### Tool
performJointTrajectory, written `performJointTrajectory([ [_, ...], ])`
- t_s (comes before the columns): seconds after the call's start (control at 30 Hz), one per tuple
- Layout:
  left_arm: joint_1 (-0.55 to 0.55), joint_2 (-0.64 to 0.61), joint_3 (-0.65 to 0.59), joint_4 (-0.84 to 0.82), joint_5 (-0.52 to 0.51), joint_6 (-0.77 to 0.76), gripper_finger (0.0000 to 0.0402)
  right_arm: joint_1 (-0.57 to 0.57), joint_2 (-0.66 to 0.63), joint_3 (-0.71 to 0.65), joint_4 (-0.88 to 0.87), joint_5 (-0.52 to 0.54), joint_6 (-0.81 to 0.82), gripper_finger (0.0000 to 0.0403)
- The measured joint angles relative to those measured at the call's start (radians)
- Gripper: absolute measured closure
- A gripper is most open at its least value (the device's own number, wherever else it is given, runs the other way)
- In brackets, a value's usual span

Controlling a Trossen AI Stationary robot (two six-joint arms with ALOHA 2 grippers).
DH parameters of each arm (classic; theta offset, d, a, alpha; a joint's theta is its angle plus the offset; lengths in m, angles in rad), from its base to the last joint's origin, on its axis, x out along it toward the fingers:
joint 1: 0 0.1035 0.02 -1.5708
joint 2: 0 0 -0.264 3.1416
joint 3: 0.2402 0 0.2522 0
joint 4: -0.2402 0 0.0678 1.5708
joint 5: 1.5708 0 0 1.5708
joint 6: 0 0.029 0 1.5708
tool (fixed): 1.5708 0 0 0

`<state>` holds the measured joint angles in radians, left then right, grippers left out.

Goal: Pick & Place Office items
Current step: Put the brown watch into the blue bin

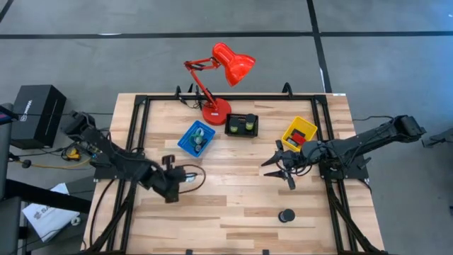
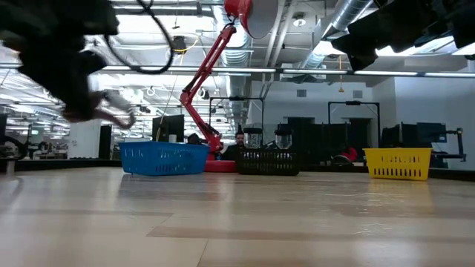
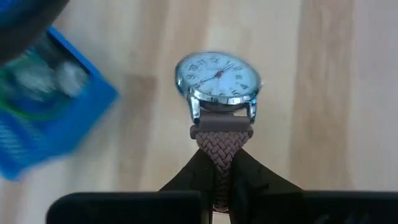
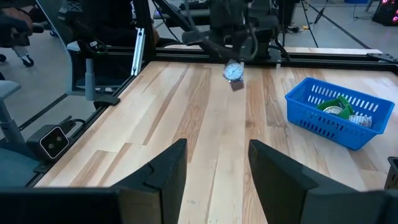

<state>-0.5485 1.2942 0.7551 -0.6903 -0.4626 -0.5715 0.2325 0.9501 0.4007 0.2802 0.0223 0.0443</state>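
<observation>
While my left gripper's fingers [image 3: 217, 180] are pinching the braided strap of a wristwatch [image 3: 217, 84], holding it off the desk [image 1: 233, 205] near the blue bin [image 1: 197, 138], my right gripper [image 1: 277, 170] is hovering with fingers spread, gripping nothing, beside the yellow bin [image 1: 299, 133].

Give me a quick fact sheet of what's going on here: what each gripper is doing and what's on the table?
Left gripper: shut on the wristwatch strap, above the table
Right gripper: open, empty, near the yellow bin
Blue bin: holds wristwatches
Black bin: beside the red desk lamp
Loose item: black cylinder on the table
</observation>
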Motion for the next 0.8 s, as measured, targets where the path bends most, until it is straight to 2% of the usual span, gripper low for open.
performJointTrajectory([
  [0.13,0.111,0.000,0.033,-0.003,-0.059,0.131,0.0394,0.000,0.000,0.000,-0.005,0.000,0.000,0.0239],
  [0.3,0.309,0.000,0.039,0.001,-0.062,0.171,0.0394,0.000,0.000,0.000,-0.005,0.000,0.000,0.0239],
  [0.43,0.435,0.000,0.039,0.040,-0.061,0.380,0.0394,0.000,0.000,0.000,-0.010,0.000,0.000,0.0239],
  [0.5,0.493,0.000,0.039,0.080,-0.038,0.460,0.0394,0.000,0.000,0.000,-0.011,0.000,0.000,0.0239],
  [0.63,0.594,0.000,0.025,0.155,0.107,0.538,0.0394,0.000,0.000,0.000,-0.012,0.000,0.000,0.0239],
  [0.8,0.654,0.000,-0.036,0.176,0.119,0.533,0.0386,0.003,0.000,0.000,-0.021,0.000,0.026,0.0239],
])
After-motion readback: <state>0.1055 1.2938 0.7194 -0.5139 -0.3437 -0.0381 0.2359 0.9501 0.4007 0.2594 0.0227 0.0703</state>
